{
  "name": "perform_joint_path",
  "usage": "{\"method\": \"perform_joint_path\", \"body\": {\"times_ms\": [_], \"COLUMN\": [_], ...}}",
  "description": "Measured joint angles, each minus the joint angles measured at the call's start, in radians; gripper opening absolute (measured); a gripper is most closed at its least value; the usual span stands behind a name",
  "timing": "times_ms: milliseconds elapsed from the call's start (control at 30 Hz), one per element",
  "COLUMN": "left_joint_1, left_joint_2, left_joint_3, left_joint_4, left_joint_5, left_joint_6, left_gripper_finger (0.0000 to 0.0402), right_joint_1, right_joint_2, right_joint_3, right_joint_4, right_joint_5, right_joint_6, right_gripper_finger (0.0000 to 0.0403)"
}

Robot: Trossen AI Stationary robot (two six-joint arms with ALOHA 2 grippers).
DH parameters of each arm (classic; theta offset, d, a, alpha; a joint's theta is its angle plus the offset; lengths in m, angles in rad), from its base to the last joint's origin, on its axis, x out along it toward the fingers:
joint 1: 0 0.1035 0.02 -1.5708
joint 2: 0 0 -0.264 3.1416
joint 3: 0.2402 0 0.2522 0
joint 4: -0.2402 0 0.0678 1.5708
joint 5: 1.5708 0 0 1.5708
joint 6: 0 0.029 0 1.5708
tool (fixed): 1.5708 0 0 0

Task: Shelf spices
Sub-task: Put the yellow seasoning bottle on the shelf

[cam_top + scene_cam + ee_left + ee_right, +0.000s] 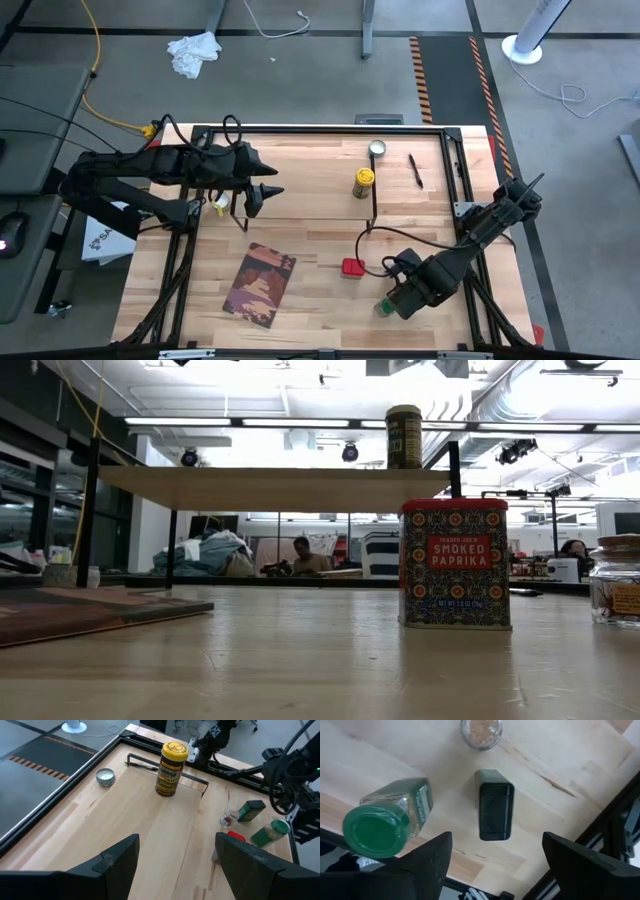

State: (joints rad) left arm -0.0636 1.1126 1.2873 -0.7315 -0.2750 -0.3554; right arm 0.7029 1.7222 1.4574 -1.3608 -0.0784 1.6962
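The pale wood shelf (pixel 300 185) stands on the table, and the yellow-topped jar (pixel 364 181) stands upright on its right end (pixel 170 767). My left gripper (pixel 175 865) is open and empty above the shelf's left part (pixel 265 190). My right gripper (pixel 497 865) is open and empty above the near right of the table (pixel 400 295). Below it rest the green-topped jar (pixel 387 822), the dark grey tin (pixel 495 811) and the clear glass jar (pixel 481 731). The red box (pixel 352 267) stands upright on the table (pixel 455 565).
A brown-and-maroon book (pixel 260 283) lies near the front left. A small round metal cup (pixel 377 149) and a dark pen (pixel 414 170) lie at the far right. A black frame (pixel 455 170) runs along the table's edges.
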Motion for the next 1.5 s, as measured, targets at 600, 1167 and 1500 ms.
{"method": "perform_joint_path", "body": {"times_ms": [600, 1167, 1500], "left_joint_1": [-0.009, 0.117, 0.197], "left_joint_2": [0.000, -0.068, -0.145], "left_joint_3": [0.000, 0.000, 0.000], "left_joint_4": [-0.003, -0.032, -0.078], "left_joint_5": [-0.160, -0.306, -0.268], "left_joint_6": [0.160, 0.413, 0.399], "left_gripper_finger": [0.0257, 0.0257, 0.0257], "right_joint_1": [-0.272, -0.530, -0.589], "right_joint_2": [-0.138, -0.168, -0.073], "right_joint_3": [0.068, 0.065, 0.064], "right_joint_4": [-0.211, 0.032, 0.293], "right_joint_5": [0.490, 0.757, 0.689], "right_joint_6": [0.003, -0.138, -0.348], "right_gripper_finger": [0.0193, 0.0001, 0.0000]}}
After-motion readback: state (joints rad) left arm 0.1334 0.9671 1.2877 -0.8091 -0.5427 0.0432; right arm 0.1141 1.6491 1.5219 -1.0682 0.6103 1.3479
